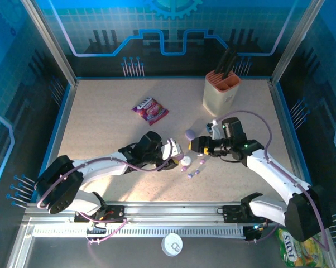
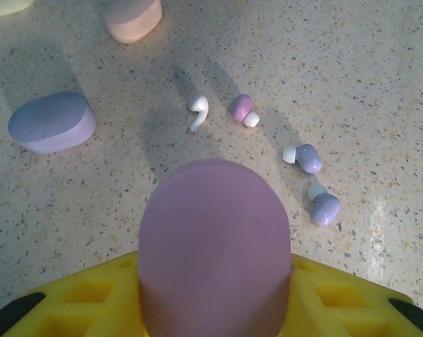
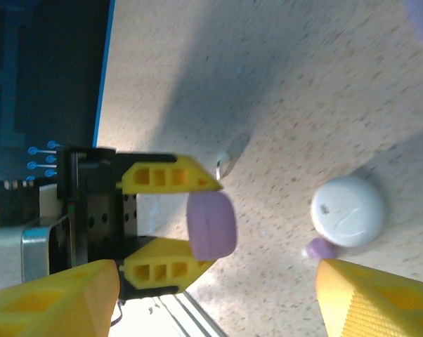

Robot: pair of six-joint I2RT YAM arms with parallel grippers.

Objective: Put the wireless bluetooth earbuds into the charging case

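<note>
- Gripping the pink case (image 2: 215, 239), lid shut, in the left jaws.
- Holding the right jaws released and empty above the bench (image 2: 380, 63).
- Yet to open it and seat the two pink earbuds (image 2: 306, 159) scattered loose on the bench just beyond.

Setting: robot test cell, laboratory type.
Enclosure: aluminium frame posts (image 1: 48, 42) carry blue printed panels (image 1: 173, 33) with circuit and gear graphics on three sides.
Work surface: speckled table (image 1: 101, 123).
Mounting: left arm (image 1: 101, 166) and right arm (image 1: 271, 170) bolted to a slotted rail (image 1: 173, 209) at the near edge.
</note>
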